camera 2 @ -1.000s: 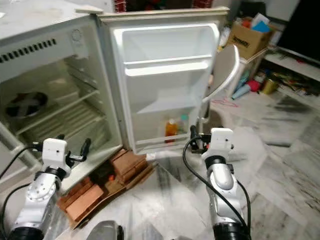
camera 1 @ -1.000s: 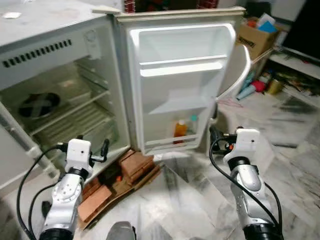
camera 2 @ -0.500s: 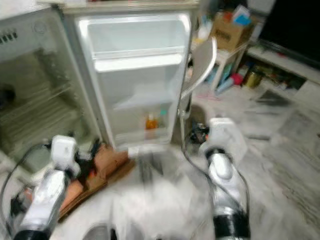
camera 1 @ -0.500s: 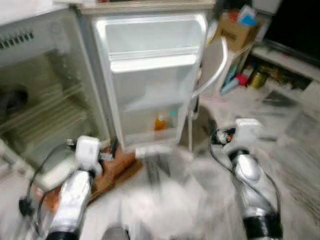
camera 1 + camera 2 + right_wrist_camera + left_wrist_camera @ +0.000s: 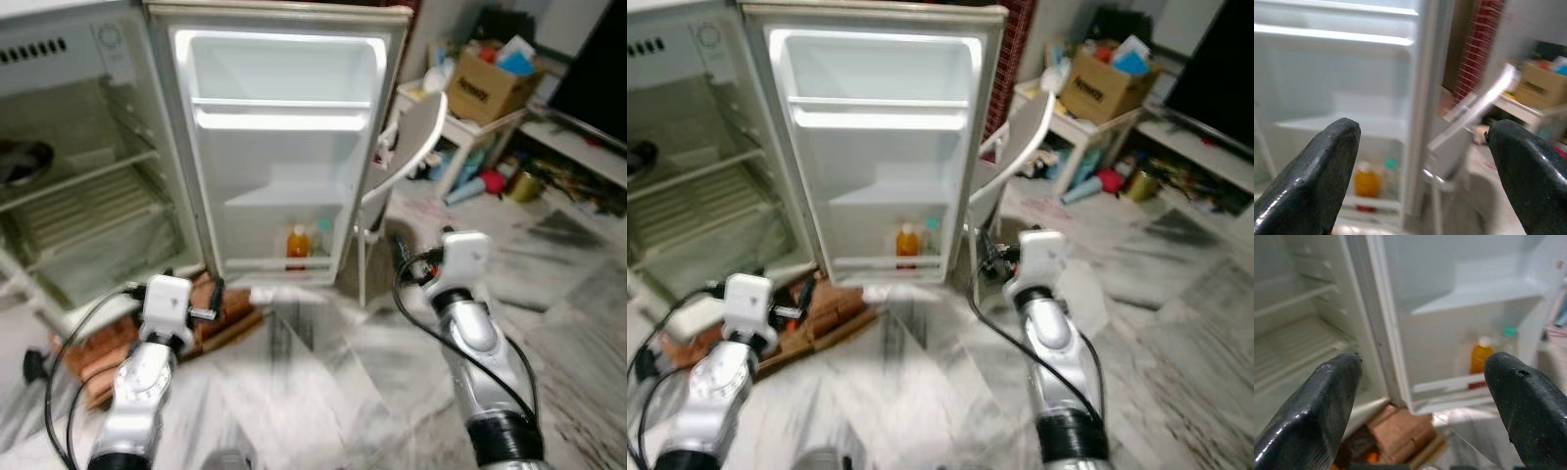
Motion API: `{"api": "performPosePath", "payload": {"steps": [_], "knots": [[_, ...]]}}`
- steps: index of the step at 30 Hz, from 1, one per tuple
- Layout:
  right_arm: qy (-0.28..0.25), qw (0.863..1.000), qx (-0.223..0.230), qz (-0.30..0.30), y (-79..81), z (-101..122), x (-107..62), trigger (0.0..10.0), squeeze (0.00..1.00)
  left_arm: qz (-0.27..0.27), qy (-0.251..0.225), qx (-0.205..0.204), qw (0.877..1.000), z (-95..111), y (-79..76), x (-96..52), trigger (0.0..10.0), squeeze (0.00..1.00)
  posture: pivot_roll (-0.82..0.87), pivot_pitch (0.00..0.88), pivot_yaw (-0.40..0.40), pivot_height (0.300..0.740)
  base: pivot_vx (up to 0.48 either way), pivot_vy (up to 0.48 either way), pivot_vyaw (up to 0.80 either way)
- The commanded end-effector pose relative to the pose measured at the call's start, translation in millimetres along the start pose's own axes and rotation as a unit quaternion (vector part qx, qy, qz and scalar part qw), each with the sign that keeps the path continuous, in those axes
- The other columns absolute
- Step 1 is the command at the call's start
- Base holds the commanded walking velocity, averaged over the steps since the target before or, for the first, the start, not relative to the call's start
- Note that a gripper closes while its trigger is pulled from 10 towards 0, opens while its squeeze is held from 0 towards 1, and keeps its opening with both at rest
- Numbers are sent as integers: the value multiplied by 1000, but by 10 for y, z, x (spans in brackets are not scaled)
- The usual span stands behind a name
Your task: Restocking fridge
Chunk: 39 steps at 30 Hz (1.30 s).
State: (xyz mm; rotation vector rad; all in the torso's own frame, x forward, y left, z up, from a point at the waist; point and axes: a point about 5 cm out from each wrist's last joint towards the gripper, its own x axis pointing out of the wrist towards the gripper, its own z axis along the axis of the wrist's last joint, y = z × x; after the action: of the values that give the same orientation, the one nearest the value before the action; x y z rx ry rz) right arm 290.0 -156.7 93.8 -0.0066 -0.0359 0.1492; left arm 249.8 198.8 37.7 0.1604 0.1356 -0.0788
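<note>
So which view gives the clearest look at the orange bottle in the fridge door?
The left wrist view: the orange bottle sits large between the open left gripper fingers, white cap visible, on the bottom door shelf. The right wrist view shows it smaller and blurred. Both eye views show it small, beside a clear bottle with a green cap.

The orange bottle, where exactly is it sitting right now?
The orange bottle stands in the lowest shelf of the open fridge door, ahead of the robot, right beside a clear bottle with a green cap.
</note>
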Motion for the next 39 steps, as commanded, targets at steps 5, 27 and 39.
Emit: {"api": "performPosePath", "payload": {"steps": [5, 27, 39], "knots": [[-7, 1000, -8, -18, -116, 36, -20, 10000, 0, -2, -12, 1, 1000, 55, -44, 46, 10000, 0, 51, 0, -34, 740, 419, -49, 766], [-10, 1000, -2, -27, -150, 38, 9, 10000, 0, 14, -19, -36, 999, 65, -53, 58, 10000, 0, 51, 0, -35, 740, 243, -29, 80], [-10, 1000, -8, -22, -135, 25, 11, 10000, 0, 14, -18, -30, 999, 59, -60, 52, 10000, 0, 55, 0, -31, 740, 0, -280, 0]]}}
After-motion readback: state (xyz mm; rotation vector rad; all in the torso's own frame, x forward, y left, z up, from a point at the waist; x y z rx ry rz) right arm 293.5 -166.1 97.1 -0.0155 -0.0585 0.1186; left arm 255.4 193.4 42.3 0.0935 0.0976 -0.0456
